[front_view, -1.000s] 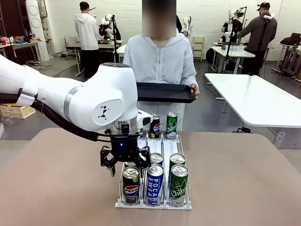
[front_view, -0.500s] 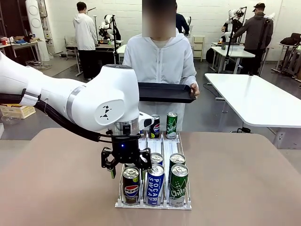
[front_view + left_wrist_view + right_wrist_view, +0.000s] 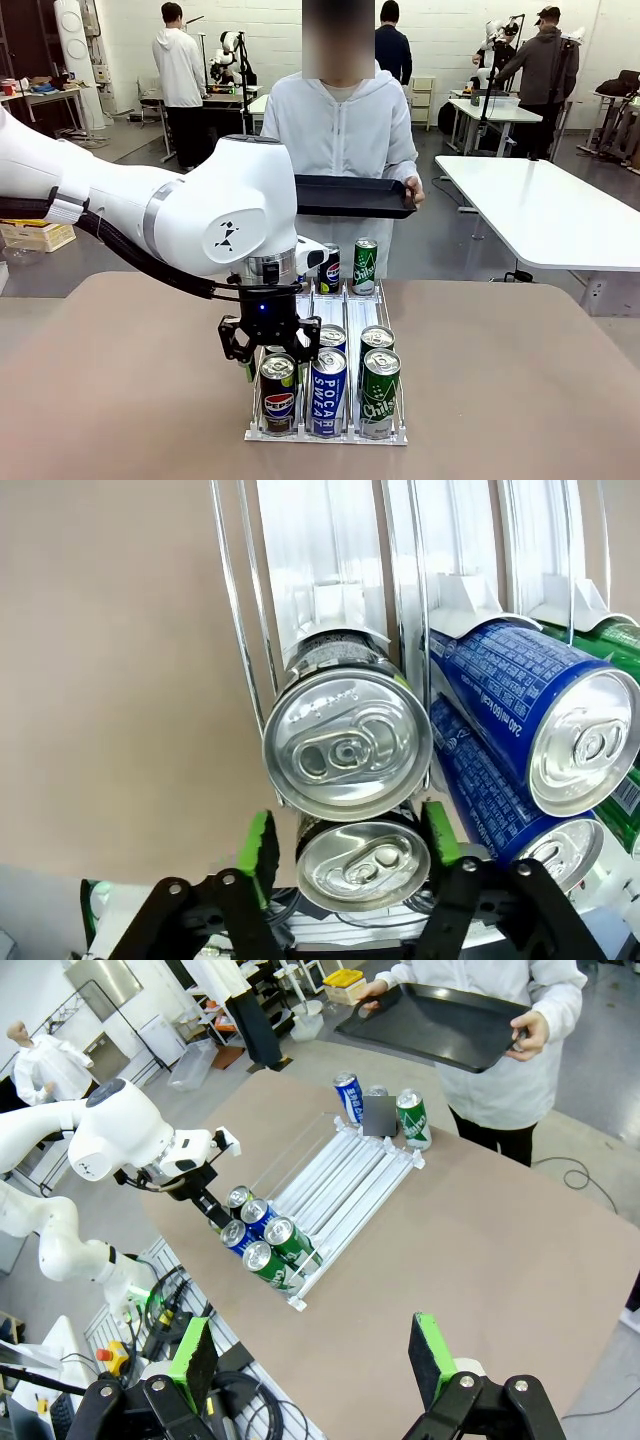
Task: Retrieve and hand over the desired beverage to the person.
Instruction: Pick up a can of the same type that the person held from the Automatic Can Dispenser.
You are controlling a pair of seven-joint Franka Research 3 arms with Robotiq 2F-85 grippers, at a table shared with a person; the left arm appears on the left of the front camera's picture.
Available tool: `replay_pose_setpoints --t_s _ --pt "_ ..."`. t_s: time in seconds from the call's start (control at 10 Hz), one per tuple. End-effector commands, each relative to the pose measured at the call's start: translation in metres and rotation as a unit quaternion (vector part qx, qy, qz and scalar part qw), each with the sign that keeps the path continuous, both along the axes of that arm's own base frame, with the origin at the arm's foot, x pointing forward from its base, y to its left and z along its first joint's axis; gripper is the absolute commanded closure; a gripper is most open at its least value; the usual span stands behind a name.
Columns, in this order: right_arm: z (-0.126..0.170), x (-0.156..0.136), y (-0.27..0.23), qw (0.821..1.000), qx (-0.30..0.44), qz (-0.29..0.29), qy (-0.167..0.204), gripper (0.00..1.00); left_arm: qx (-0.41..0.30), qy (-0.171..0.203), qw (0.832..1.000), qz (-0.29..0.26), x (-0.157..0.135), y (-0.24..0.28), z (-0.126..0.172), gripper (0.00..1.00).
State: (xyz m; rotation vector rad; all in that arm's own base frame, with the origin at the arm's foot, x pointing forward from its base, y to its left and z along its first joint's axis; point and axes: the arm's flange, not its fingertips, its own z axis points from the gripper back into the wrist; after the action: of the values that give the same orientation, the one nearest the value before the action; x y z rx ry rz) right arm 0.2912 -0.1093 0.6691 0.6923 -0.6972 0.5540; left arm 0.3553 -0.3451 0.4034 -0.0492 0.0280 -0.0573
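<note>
My left gripper (image 3: 268, 362) reaches down over the front left can, a Pepsi can (image 3: 278, 393), in a clear three-lane rack (image 3: 325, 436). In the left wrist view its green pads (image 3: 260, 846) sit on either side of that can's top (image 3: 363, 853). One pad touches the can and a thin gap shows at the other. The can stands in its lane. The person (image 3: 340, 130) stands across the table holding a black tray (image 3: 350, 197). My right gripper (image 3: 313, 1360) hangs open, high above the table, holding nothing.
A Pocari Sweat can (image 3: 328, 392) and a green Chilsung can (image 3: 379, 393) stand beside the Pepsi, with more cans right behind them. Three cans (image 3: 346, 266) stand at the rack's far end. Bare table lies on both sides. White tables and other people are behind.
My left gripper's jaws have narrowed from wide open to close around the front Pepsi can, and the hand has shifted slightly right. The cans and the tray have not moved.
</note>
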Motion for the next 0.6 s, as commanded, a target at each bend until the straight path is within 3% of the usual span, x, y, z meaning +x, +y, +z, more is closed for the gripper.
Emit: replay_pose_setpoints --t_s 0.0,0.1,0.3,0.5 --pt "0.000 0.001 0.000 1.000 0.014 0.009 -0.008 0.00 -0.008 0.021 1.000 -0.006 0.001 -0.001 0.002 1.00" --pt "0.000 0.001 0.000 1.000 0.014 0.009 -0.008 0.00 -0.008 0.025 1.000 -0.004 0.002 -0.001 0.001 0.77" --pt "0.000 0.001 0.000 1.000 0.014 0.009 -0.008 0.00 -0.006 0.030 1.000 -0.004 0.002 -0.001 0.003 1.00" --pt "0.000 0.001 0.000 1.000 0.014 0.009 -0.008 0.00 0.024 0.050 0.998 -0.034 -0.003 0.001 0.032 1.00"
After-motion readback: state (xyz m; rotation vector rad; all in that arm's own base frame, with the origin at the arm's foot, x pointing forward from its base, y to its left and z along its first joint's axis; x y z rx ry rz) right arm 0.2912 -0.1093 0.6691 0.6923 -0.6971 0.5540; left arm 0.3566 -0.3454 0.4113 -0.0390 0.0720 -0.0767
